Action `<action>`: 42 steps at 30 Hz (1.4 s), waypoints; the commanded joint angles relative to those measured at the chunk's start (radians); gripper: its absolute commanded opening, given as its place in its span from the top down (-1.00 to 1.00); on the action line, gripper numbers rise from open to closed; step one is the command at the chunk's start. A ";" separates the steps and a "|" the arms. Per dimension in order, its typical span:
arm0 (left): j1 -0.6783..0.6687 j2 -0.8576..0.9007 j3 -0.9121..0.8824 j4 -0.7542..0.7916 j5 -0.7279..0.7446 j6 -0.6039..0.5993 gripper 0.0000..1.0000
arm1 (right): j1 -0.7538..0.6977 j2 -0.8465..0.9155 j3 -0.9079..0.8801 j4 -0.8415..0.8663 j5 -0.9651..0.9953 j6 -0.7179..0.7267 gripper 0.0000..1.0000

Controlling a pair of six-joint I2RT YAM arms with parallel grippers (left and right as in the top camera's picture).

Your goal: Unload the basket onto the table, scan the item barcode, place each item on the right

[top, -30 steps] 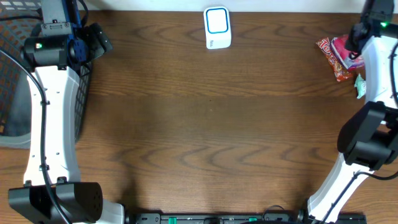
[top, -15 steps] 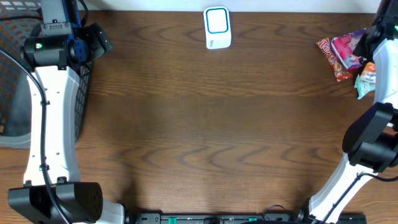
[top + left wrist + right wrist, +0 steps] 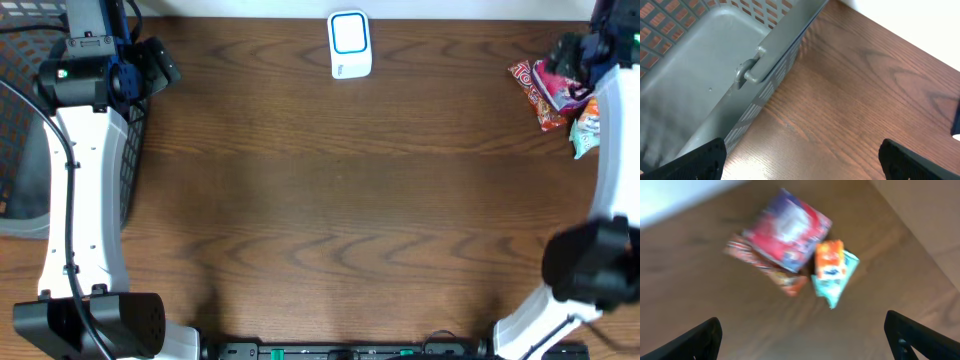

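Note:
The white scanner with a blue window [image 3: 349, 44] lies at the table's far middle. Snack packets lie at the far right: a red and blue packet [image 3: 787, 230] on a long red one [image 3: 765, 266], with an orange and teal packet [image 3: 832, 272] beside them, all blurred in the right wrist view. My right gripper [image 3: 802, 337] hovers open above the pile [image 3: 548, 88] with nothing between its fingers [image 3: 695, 340]. At the far left my left gripper [image 3: 802, 161] stands open and empty over bare wood beside the basket. No barcode shows.
A grey mesh basket [image 3: 715, 75] with a handle stands on the table at its left. The table's right edge runs close to the packets [image 3: 920, 245]. The wooden tabletop [image 3: 340, 200] lies between the two arms.
The right gripper opened and let go of the red and blue packet, which now lies on the long red one. The right arm lifted toward the far edge. The left arm stayed still.

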 commanded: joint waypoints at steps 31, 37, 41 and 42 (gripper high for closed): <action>0.014 -0.013 0.006 -0.002 -0.021 -0.010 -0.96 | 0.391 -0.754 -0.767 -0.014 -0.311 0.012 -0.99; 0.014 -0.013 0.006 -0.002 -0.021 -0.010 -0.96 | 0.391 -0.747 -0.789 -0.030 -0.311 0.012 -0.99; 0.014 -0.013 0.006 -0.002 -0.021 -0.010 -0.96 | 0.391 -0.747 -0.789 -0.061 -0.312 0.012 -0.98; 0.014 -0.013 0.006 -0.002 -0.021 -0.010 -0.96 | 0.391 -0.747 -0.789 -0.061 -0.312 0.012 -0.98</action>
